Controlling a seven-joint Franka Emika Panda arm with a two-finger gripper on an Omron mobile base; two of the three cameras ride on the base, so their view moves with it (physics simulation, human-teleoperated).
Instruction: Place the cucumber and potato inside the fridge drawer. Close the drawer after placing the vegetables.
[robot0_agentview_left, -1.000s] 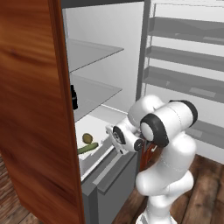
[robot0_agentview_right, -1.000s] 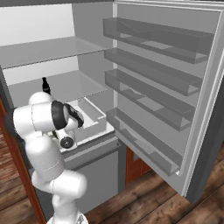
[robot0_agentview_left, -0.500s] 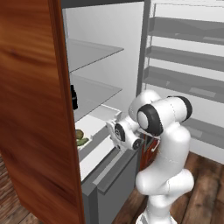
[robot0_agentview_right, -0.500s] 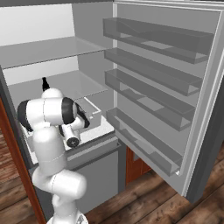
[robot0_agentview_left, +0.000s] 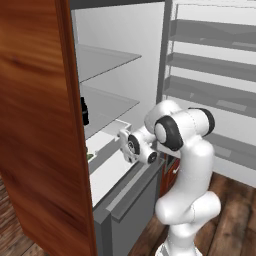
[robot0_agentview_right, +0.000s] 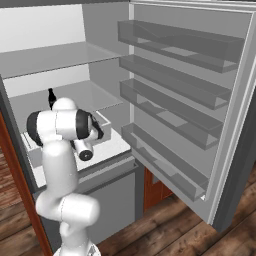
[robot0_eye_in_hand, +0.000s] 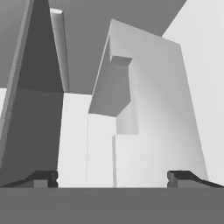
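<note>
The fridge drawer (robot0_agentview_left: 117, 187) stands pushed in, its long axis running left to right across the fridge front, grey panel facing the room. The arm bends over it, and the gripper (robot0_eye_in_hand: 113, 177) has its 2 fingertips (robot0_eye_in_hand: 43, 178) spread wide with nothing between them. A sliver of green, 1 vegetable, lies at the drawer's left edge beside the wooden panel (robot0_agentview_left: 40, 125). Behind, 1 dark bottle (robot0_agentview_left: 84, 111) stands on a glass shelf (robot0_agentview_left: 107, 106).
</note>
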